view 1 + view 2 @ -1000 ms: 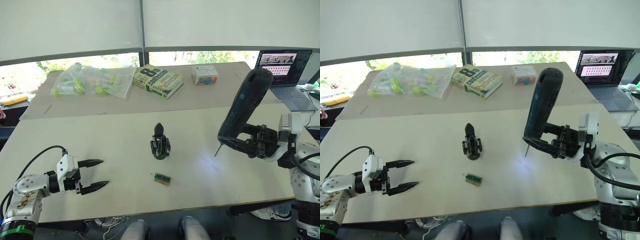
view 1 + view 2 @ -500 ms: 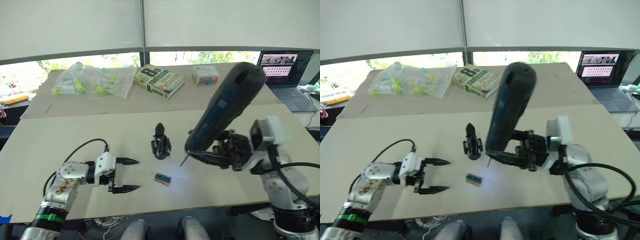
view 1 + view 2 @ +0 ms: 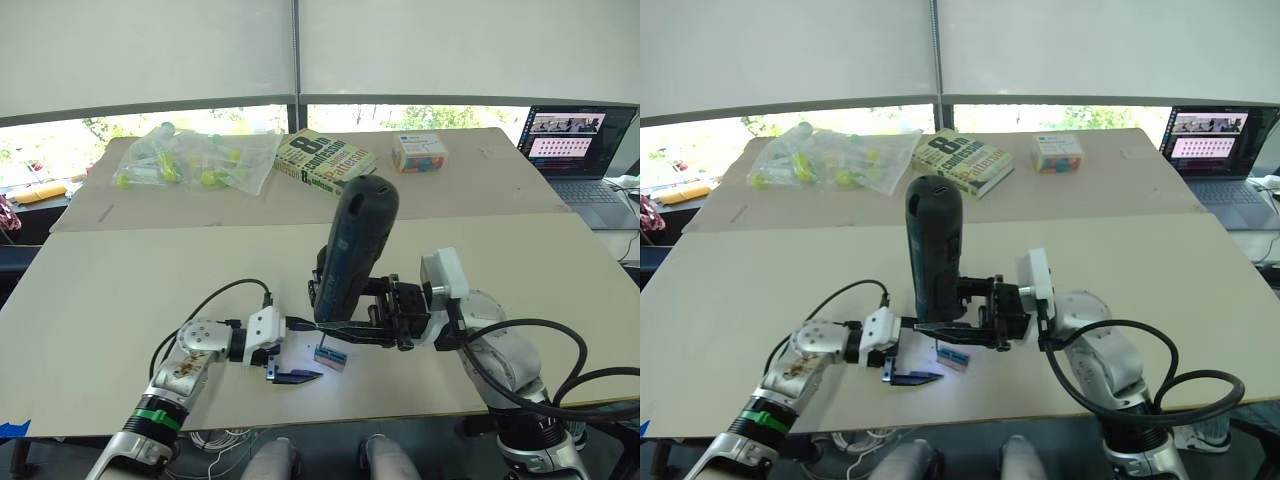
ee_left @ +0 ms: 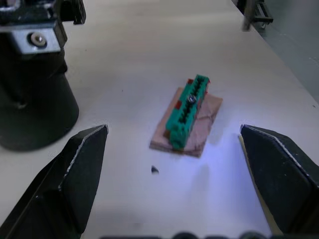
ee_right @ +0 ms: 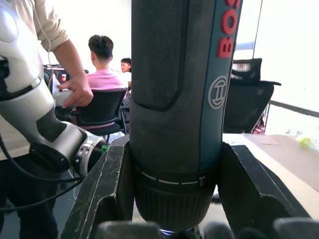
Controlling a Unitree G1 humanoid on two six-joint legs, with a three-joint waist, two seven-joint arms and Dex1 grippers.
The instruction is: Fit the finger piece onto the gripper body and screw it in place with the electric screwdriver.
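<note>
The electric screwdriver stands nearly upright over the table's middle, bit end down, with my right gripper shut on its lower end. Its fingers press both sides of the barrel. The screwdriver largely hides the gripper body from the head views; its black rounded base shows beside my left gripper. That gripper is open low over the table, its fingers either side of a small green-and-tan block. The finger piece is hidden or out of view.
On the far table lie a clear bag of yellow-green items, a book and a small box. A laptop sits at the back right. The table's front edge runs close to both grippers. People are behind the screwdriver in the right wrist view.
My right gripper has carried the screwdriver left to the table's middle and stood it upright in front of the gripper body. My left gripper has moved right to the green-and-tan block.
</note>
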